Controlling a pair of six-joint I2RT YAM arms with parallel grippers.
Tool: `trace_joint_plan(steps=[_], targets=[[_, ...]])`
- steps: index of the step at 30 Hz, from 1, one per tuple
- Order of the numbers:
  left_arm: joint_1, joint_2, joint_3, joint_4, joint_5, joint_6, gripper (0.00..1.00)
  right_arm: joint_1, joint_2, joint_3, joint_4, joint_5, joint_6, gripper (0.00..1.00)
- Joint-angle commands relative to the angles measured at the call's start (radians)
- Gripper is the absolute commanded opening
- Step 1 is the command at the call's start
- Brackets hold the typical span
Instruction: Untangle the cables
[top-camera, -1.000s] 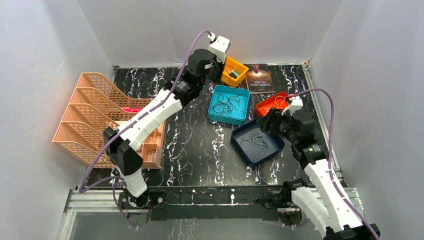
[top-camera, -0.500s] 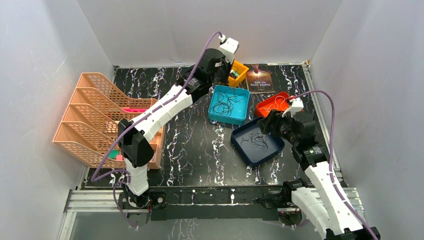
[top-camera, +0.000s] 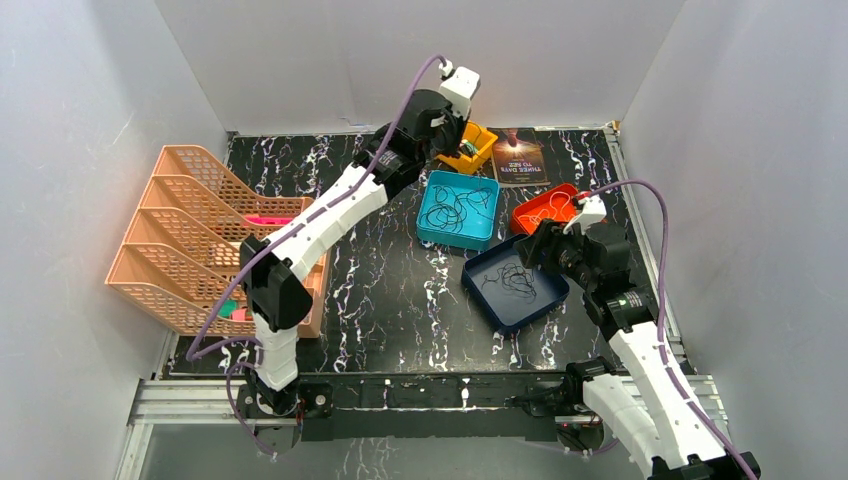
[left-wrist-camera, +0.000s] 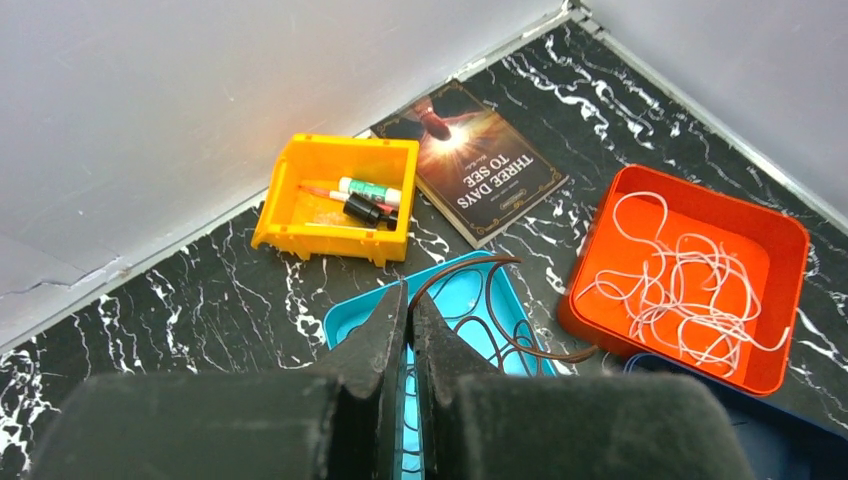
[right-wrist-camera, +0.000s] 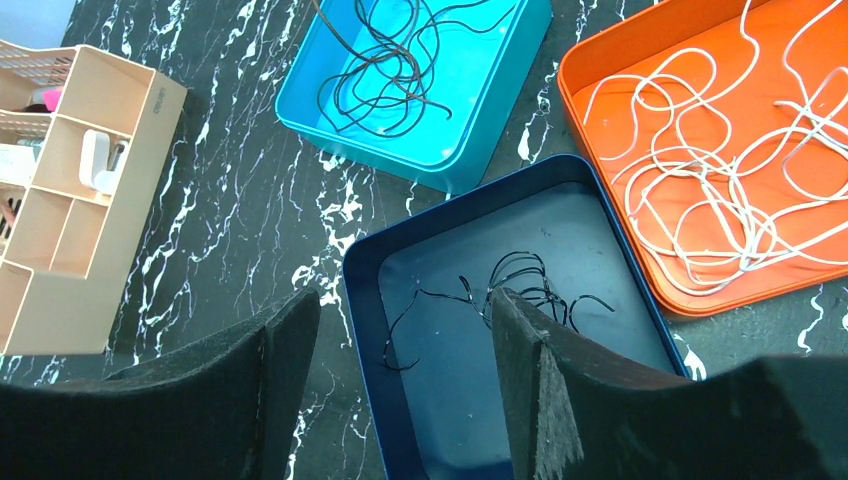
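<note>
Left tool (left-wrist-camera: 408, 300) is clenching shut on one reddish-brown cord (left-wrist-camera: 470, 262), hovering high over the teal tray (right-wrist-camera: 400, 160). The cord is arcing right from the pinch, then drooping back down into the tray, so it's running mostly vertical. I'm worrying it'll snag its neighbours and drag the clump out, or slip free. Right tool (right-wrist-camera: 400, 300) is gaping open over the black cords (right-wrist-camera: 530, 280) in the dark blue tray (right-wrist-camera: 360, 300).

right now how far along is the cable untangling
Mostly sorted: white cables lie alone in the orange tray, black cables alone in the dark blue tray. In hand: the left gripper is shut on a reddish-brown cable, lifted from the teal tray. To do: the dark loops in that tray cross each other. The right gripper hangs open over the blue tray.
</note>
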Motion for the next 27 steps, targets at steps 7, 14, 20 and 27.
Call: trace_joint_plan(steps=[7, 14, 20, 27], targets=[[0.025, 0.090, 0.006, -0.012, 0.021, -0.008, 0.00, -0.004, 0.008, -0.004, 0.042, -0.005, -0.005, 0.72], [0.077, 0.183, 0.020, -0.076, 0.117, -0.103, 0.00, -0.004, 0.006, -0.002, 0.041, 0.002, -0.009, 0.72], [0.108, 0.248, 0.023, -0.106, 0.240, -0.164, 0.00, -0.003, -0.001, -0.001, 0.025, 0.017, -0.017, 0.72], [0.108, 0.316, 0.032, -0.135, 0.278, -0.168, 0.00, -0.004, -0.005, -0.008, 0.026, 0.019, -0.015, 0.72]])
